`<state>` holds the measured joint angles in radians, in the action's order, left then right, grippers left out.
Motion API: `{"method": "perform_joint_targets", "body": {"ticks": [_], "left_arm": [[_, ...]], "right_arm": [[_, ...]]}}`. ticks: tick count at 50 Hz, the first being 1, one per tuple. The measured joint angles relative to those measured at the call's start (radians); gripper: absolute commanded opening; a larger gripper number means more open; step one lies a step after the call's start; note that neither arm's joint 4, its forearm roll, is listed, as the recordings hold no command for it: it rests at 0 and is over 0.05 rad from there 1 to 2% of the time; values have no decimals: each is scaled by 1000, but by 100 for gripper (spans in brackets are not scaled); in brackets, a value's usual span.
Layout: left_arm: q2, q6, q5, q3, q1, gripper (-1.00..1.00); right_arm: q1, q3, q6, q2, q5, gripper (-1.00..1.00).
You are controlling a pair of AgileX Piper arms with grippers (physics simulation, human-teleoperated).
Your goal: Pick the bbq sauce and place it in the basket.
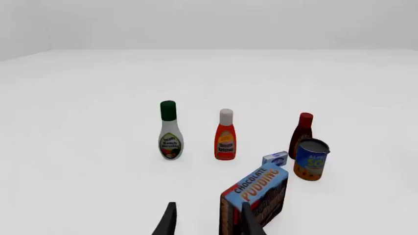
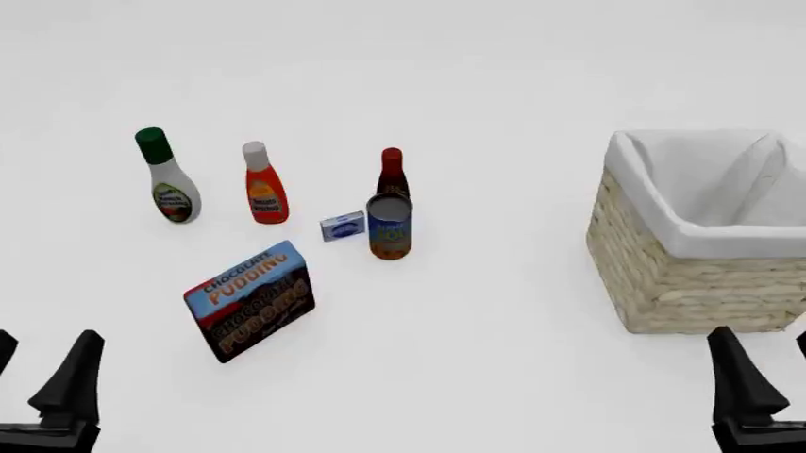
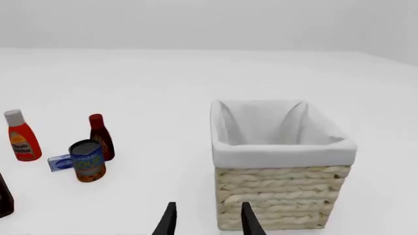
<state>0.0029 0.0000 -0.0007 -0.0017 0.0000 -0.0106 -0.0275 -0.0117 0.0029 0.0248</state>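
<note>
Currently nothing is done: the bbq sauce (image 2: 392,171) stands behind the can (image 2: 389,226), well left of the basket (image 2: 655,274). My left gripper (image 2: 45,377) and right gripper (image 2: 765,373) hover released, empty.

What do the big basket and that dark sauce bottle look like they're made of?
The basket looks like woven straw-coloured wicker, shown by its braided rows, with a matte white cloth lining folded over the rim. The bbq sauce looks like glossy dark red-brown plastic or glass with a red cap; a render cannot settle which.

Three bottles (image 2: 266,185), one can (image 2: 389,226), two boxes (image 2: 251,300), one basket (image 2: 680,274).
</note>
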Motion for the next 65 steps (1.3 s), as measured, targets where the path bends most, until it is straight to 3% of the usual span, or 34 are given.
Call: {"method": "perform_joint_targets", "body": {"ticks": [11, 25, 65], "left_arm": [[3, 0, -1, -2, 0, 100], [4, 0, -1, -2, 0, 100], [5, 0, -1, -3, 0, 100]], "right_arm": [[16, -11, 3, 31, -22, 100], [48, -111, -14, 150, -44, 100], [209, -618, -105, 633, 46, 100]]}}
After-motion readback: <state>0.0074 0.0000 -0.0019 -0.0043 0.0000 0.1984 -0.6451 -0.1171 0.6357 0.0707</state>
